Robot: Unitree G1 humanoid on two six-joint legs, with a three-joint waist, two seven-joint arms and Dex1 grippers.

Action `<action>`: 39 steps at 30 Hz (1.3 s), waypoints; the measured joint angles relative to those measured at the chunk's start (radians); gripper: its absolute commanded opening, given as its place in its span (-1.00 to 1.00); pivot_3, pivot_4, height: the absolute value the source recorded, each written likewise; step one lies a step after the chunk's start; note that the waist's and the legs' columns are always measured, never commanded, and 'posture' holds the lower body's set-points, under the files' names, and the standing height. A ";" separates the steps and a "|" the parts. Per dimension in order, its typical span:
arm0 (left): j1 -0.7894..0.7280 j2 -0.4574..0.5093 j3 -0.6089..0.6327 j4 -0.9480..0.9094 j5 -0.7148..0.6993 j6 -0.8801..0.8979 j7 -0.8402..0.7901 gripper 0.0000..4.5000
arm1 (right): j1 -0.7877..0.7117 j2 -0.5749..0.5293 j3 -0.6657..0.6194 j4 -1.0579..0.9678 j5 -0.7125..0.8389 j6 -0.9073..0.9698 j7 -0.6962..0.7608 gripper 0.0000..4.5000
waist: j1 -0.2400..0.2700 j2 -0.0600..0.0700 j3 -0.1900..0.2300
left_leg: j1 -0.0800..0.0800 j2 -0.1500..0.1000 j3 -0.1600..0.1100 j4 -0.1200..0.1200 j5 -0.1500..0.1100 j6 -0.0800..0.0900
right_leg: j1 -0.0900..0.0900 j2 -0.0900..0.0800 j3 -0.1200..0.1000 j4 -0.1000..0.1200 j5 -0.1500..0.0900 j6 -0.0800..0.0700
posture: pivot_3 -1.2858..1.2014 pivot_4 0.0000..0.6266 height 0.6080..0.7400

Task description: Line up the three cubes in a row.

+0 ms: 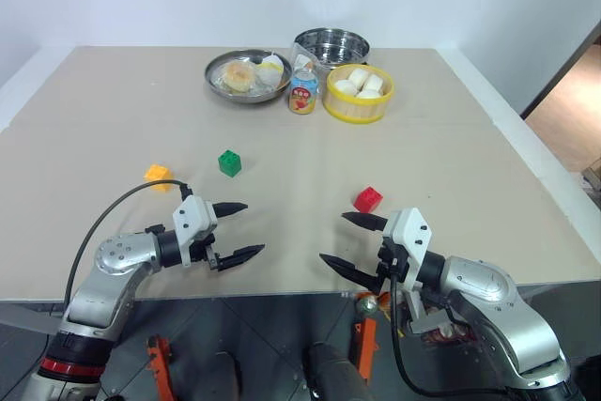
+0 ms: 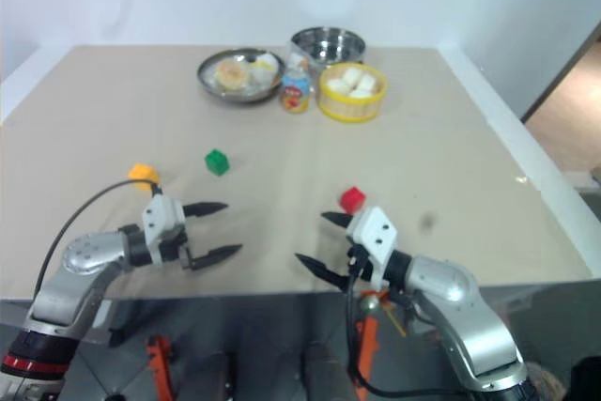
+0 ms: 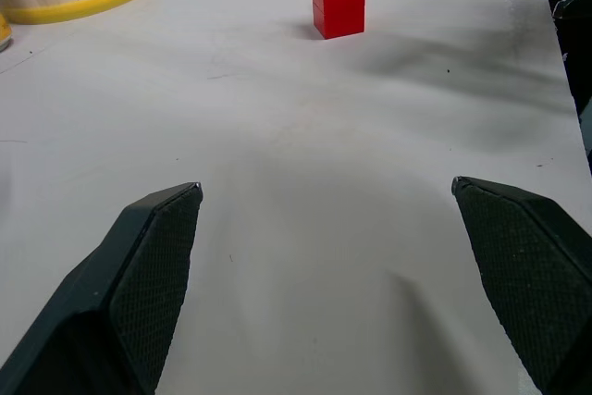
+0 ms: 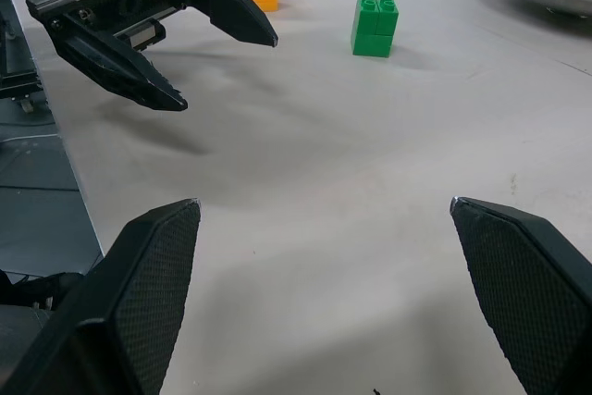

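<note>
**Both grippers open over the near table edge; cubes scattered, not in a row**

Head views: the left gripper (image 1: 241,229) hovers near the front edge of the beige table (image 1: 451,138), fingers spread wide, holding nothing. The right gripper (image 1: 352,243) faces it, equally spread and empty. The orange-yellow cube (image 1: 158,174) sits just beyond the left gripper; the green cube (image 1: 229,162) lies a bit farther in and to its right; the red cube (image 1: 368,199) rests just beyond the right gripper's upper finger. At the far edge: a metal plate (image 1: 246,75), a metal bowl (image 1: 331,45), a small bottle (image 1: 302,93), a yellow basket (image 1: 358,93).

Left wrist view: own fingers (image 3: 148,265) apart, red cube ahead on bare table.

Right wrist view: own fingers (image 4: 139,275) apart; green and orange-yellow cubes stand beyond the left gripper.
</note>
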 measured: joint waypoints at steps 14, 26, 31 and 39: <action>-0.011 -0.042 -0.009 0.028 -0.078 0.016 -0.072 0.99 | 0.030 0.002 -0.001 -0.023 0.037 0.048 -0.011 1.00 | 0.000 0.000 0.000 | 0.000 0.000 0.000 0.000 0.000 0.000 | 0.000 0.000 0.000 0.000 0.000 0.000 | 0.03 -0.52 1.00; -0.028 -0.036 -0.037 0.028 -0.058 -0.023 -0.118 0.99 | 0.027 0.084 -0.031 -0.016 -0.023 -0.040 -0.131 1.00 | -0.001 0.000 0.000 | 0.000 0.000 0.000 0.000 0.000 0.000 | 0.000 0.000 0.000 0.000 0.000 0.000 | 0.03 -0.52 1.00; -0.041 -0.028 -0.047 0.028 -0.042 -0.068 -0.155 0.99 | -0.112 0.092 -0.082 0.068 -0.082 -0.035 -0.223 1.00 | -0.002 0.000 0.000 | 0.000 0.000 0.000 0.002 0.000 0.000 | 0.001 0.000 0.000 0.000 0.000 0.000 | 0.03 -0.52 1.00; -0.059 -0.032 -0.048 0.025 -0.040 -0.070 -0.154 0.99 | -0.202 0.082 -0.083 0.235 -0.102 0.056 -0.229 1.00 | -0.001 0.000 0.000 | -0.001 0.000 0.000 -0.001 0.000 0.000 | 0.000 0.001 0.000 0.000 0.000 0.000 | 0.03 -0.52 1.00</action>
